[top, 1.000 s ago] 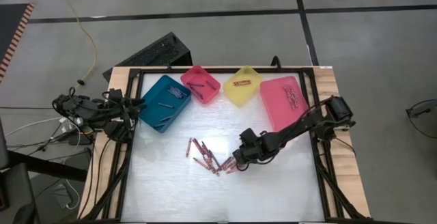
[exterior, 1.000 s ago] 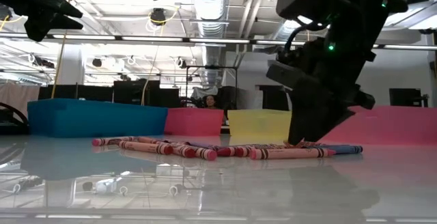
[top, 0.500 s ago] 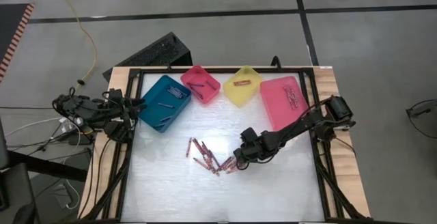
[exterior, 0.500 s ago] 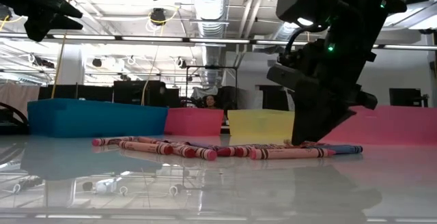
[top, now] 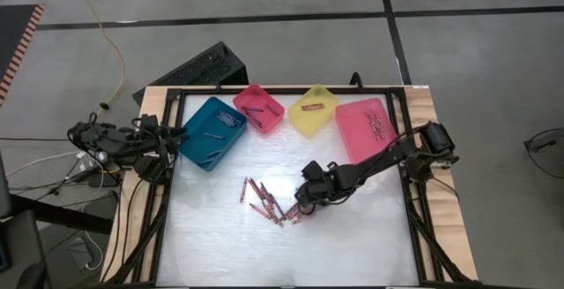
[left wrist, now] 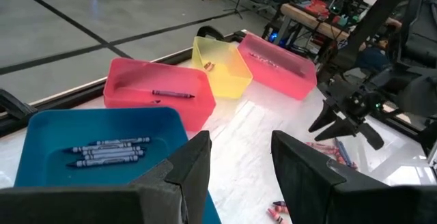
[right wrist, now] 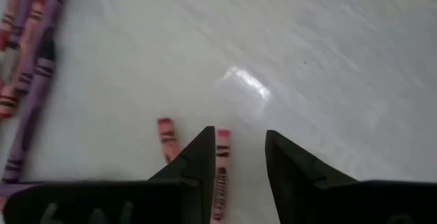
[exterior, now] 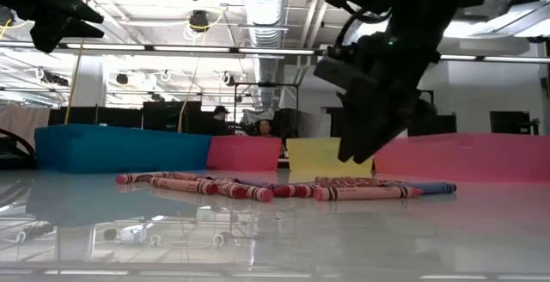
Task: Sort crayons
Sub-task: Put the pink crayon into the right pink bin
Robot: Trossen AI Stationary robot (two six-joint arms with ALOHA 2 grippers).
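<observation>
No readable writing. Four bins. Right gripper above loose crayons, fingers narrowly parted above pink crayon, empty. Left gripper parked at table's left edge, fingers apart, empty.

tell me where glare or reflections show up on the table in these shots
Right wrist view: a bright glare patch on the white table ahead of the right gripper. Low view: the glossy tabletop mirrors the crayons and ceiling lights. High view: a glare spot beside the crayon pile.
</observation>
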